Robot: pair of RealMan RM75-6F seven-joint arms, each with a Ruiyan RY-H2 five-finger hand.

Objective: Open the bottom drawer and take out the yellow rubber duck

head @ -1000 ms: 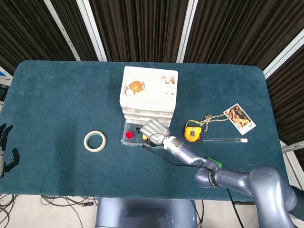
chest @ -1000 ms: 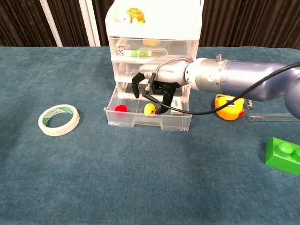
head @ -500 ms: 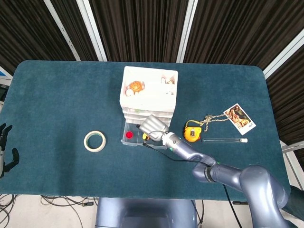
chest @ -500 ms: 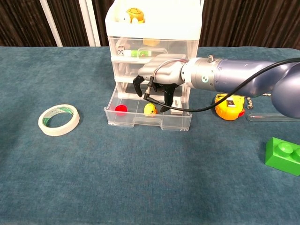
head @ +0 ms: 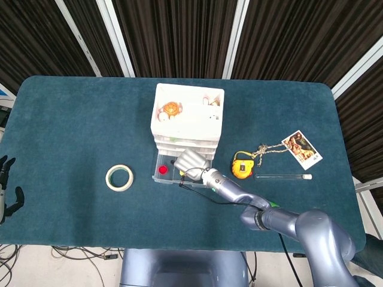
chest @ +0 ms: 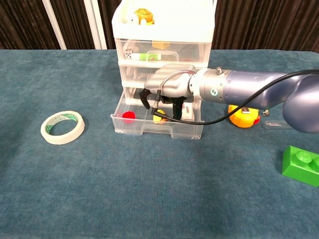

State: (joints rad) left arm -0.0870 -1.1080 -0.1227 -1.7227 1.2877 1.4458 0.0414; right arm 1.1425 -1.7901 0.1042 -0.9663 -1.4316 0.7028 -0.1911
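Note:
The white drawer unit [head: 188,116] [chest: 162,45] stands mid-table with its bottom drawer [head: 160,178] [chest: 157,131] pulled out. On the drawer floor lies the yellow rubber duck [chest: 159,119] [head: 182,173], partly hidden by a cable. My right hand [head: 191,162] [chest: 168,93] reaches down into the drawer, fingers apart, dark fingertips [chest: 176,113] left of the duck and thumb to its right. A red piece [head: 163,170] [chest: 128,116] sits in the drawer's left part. My left hand [head: 7,190] hangs over the table's left edge, holding nothing.
A roll of tape [head: 119,177] [chest: 62,127] lies left of the drawers. A yellow tape measure [head: 242,167] [chest: 243,115], a glass tube [head: 281,176] and a photo card [head: 301,149] lie to the right. A green brick [chest: 301,166] sits front right. Toys rest on top of the unit.
My right hand has dropped lower into the open drawer, and its cable now covers part of the duck. The duck, the drawer and my left hand have not moved.

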